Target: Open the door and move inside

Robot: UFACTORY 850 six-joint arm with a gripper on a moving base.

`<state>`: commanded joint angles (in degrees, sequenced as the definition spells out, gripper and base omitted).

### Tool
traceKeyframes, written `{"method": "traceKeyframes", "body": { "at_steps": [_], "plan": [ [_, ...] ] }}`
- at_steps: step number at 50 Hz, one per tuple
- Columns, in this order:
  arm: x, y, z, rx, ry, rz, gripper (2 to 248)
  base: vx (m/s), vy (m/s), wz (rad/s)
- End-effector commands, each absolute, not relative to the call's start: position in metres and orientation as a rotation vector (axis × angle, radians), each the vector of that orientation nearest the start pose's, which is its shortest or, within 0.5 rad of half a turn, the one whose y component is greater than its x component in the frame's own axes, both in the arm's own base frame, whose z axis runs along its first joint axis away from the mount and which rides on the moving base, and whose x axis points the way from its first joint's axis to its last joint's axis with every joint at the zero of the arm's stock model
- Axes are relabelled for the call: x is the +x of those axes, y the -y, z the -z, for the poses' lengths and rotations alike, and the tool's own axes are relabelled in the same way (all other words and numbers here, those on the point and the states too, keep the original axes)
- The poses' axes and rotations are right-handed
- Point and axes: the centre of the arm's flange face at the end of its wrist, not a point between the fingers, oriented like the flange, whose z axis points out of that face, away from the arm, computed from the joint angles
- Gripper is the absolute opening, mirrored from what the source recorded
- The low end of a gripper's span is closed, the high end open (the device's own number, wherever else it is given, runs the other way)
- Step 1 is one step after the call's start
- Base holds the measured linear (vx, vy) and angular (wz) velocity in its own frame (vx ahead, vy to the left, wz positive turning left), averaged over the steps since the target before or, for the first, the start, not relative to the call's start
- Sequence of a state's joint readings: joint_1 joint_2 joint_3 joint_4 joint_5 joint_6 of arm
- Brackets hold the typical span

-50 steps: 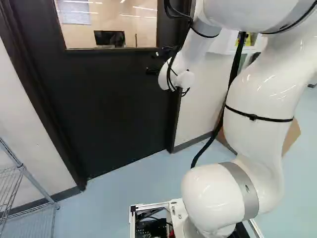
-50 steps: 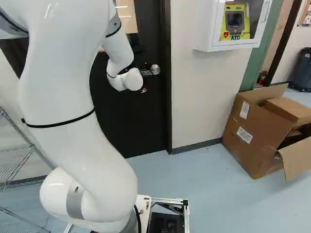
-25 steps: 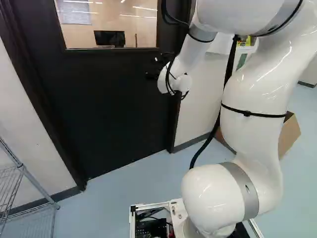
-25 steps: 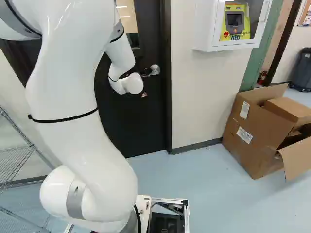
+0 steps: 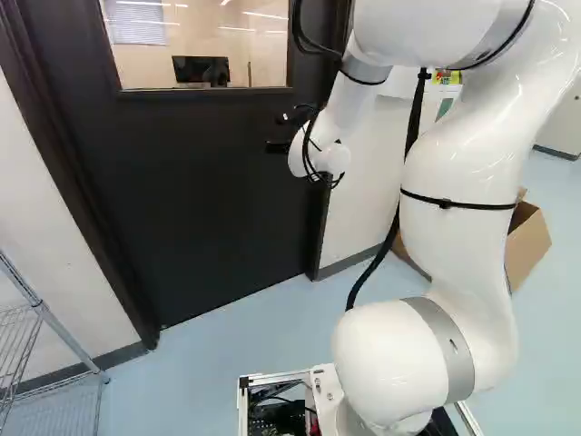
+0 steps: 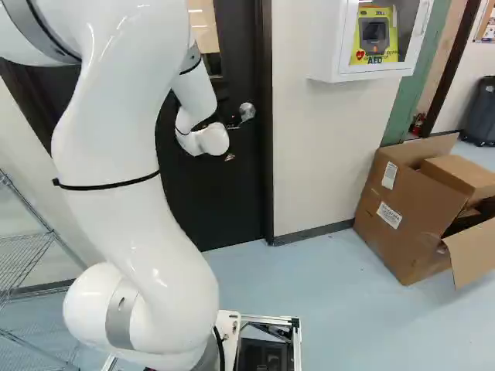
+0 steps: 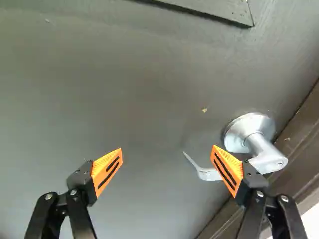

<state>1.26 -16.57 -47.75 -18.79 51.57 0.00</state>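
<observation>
The black door with its window stands shut in its frame. My gripper is partly visible against it in the left base view, dark on dark beyond the white wrist. The wrist view has the gripper open, its orange-padded fingers wide apart with nothing gripped. A silver lever handle lies by one finger, which hides part of the lever; the lever's curved end reaches into the space between the fingers. The right base view shows the handle's round base just beyond the wrist.
A wire rack stands left of the door. Right of the door frame are a wall with a white AED cabinet and, on the floor, an open cardboard box. A dark bin stands farther back.
The arm's upper links have swung left in the left base view and right in the right base view. Its wrist has dropped slightly beside the handle. Base and door have not moved.
</observation>
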Motion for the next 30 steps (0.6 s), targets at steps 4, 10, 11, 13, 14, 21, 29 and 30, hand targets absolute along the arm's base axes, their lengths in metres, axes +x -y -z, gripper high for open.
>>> {"method": "traceKeyframes", "body": {
  "at_steps": [4,10,11,13,14,21,29,30],
  "plan": [
    [0.546,-0.035,-0.433,-2.276,0.518,1.991,247,0.0,0.0,0.0],
    [0.546,-0.035,-0.427,-2.287,0.517,1.976,247,0.0,0.0,0.0],
    [0.546,-0.035,-0.425,-2.289,0.517,1.973,247,0.0,0.0,0.0],
    [0.546,-0.035,-0.423,-2.292,0.517,1.968,247,0.0,0.0,0.0],
    [0.546,-0.035,-0.422,-2.294,0.517,1.966,247,0.0,0.0,0.0],
    [0.547,-0.035,-0.414,-2.307,0.516,1.948,247,0.0,0.0,0.0],
    [0.547,-0.035,-0.405,-2.321,0.515,1.927,247,0.0,0.0,0.0],
    [0.547,-0.035,-0.404,-2.323,0.515,1.924,247,0.0,0.0,0.0]
  ]
}}
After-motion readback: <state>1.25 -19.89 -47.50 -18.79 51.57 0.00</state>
